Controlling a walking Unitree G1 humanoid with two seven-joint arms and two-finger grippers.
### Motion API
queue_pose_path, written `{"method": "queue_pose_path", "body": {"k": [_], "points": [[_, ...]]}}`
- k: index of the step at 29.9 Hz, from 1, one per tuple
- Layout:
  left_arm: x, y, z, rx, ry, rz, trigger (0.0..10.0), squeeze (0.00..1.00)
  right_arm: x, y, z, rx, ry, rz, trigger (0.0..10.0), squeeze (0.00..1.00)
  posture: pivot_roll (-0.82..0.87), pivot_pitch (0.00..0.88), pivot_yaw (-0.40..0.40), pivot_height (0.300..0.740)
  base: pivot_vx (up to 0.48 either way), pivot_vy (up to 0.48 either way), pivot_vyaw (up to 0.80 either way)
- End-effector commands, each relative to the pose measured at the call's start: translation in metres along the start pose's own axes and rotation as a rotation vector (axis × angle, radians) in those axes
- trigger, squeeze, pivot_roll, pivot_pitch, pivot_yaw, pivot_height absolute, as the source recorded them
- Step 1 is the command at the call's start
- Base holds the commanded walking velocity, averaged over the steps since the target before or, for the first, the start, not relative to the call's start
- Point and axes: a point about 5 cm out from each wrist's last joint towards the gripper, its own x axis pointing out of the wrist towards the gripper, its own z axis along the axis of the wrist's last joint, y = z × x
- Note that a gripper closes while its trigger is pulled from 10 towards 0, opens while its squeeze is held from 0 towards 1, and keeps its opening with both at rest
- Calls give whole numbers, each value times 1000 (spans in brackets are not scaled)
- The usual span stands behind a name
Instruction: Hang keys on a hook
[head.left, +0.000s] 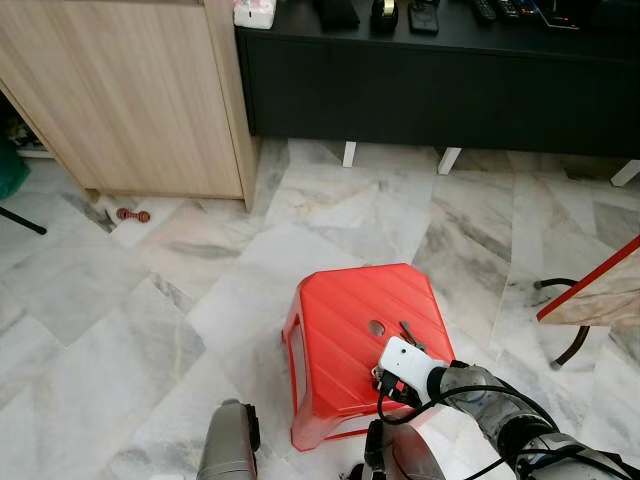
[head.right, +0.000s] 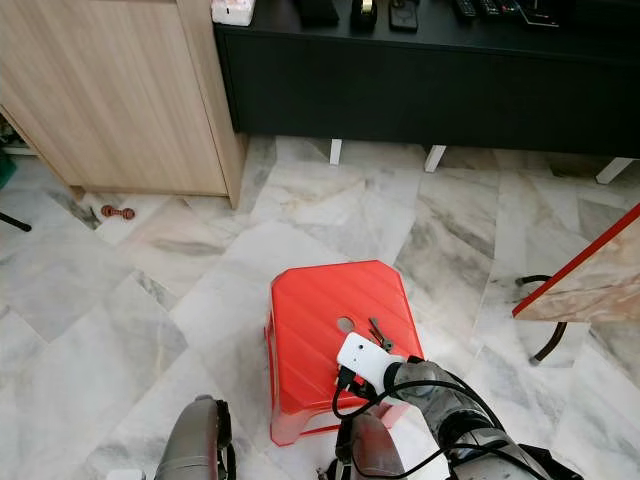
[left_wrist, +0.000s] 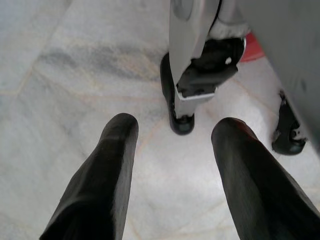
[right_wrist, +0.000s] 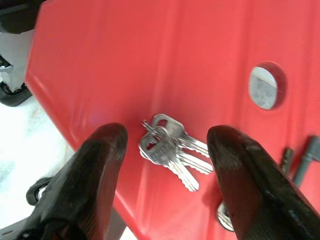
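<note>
Several silver keys lay bunched on a ring on top of the red stool, near its front edge. The right gripper hung just above them w/ its two black fingers spread wide, one on each side of the bunch, not touching. In the right wrist view a round hole in the stool top sat beyond the keys, and a darker key or tool lay off to one side, partly cut off by the frame edge; couldn't tell which it was.

The left gripper hung low over the marble floor, fingers wide apart, holding nothing, w/ the robot's own leg and foot ahead of it.

Around the stool: a wooden cabinet at far left, a black low unit w/ small items on top across the back, a small red thing on the floor by the cabinet, and a red-edged board at right.
</note>
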Motion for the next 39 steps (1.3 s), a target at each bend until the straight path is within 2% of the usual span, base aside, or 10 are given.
{"method": "queue_pose_path", "body": {"k": [1, 14, 15, 16, 17, 19, 20, 22, 24, 39], "points": [[-7, -12, -21, -12, 65, -40, 10000, 0, 0, 6, -6, -12, 29, 29, 10000, 0, 120, 296, -127, 636, 0, 0, 0], [-10, -12, -24, -20, 58, -31, 10000, 0, 4, 11, -1, -46, 12, 50, 9216, 0, 133, 317, -138, 636, 0, 0, 0], [-10, -12, -24, -21, 59, -31, 10000, 0, 4, 11, -2, -52, 15, 50, 5490, 0, 133, 319, -140, 636, 0, 0, 0], [-10, -12, -24, -22, 59, -30, 10000, 0, 4, 11, -2, -54, 18, 50, 5490, 0, 133, 319, -140, 636, 0, 0, 0], [-10, -12, -25, -23, 60, -30, 10000, 0, 4, 11, -2, -56, 19, 50, 2627, 0, 134, 319, -140, 636, 0, 0, 0], [-10, -13, -25, -24, 61, -30, 10000, 0, 4, 11, -2, -58, 20, 43, 3490, 0, 134, 320, -141, 636, 0, 0, 0], [-11, -13, -26, -25, 63, -29, 10000, 0, 4, 10, -1, -63, 22, 38, 6235, 0, 132, 319, -142, 636, 0, 0, 0], [-11, -13, -26, -26, 64, -29, 10000, 0, 4, 9, -1, -67, 23, 36, 6235, 0, 132, 319, -142, 636, 0, 0, 0], [-11, -13, -27, -27, 65, -30, 10000, 0, 4, 8, -3, -74, 41, 21, 10000, 0, 130, 320, -142, 636, 0, 0, 0], [-10, -12, -25, -16, 61, -36, 10000, 0, 3, 1, -1, -45, 46, -23, 10000, 0, 149, 315, -131, 636, 0, 0, 0]]}}
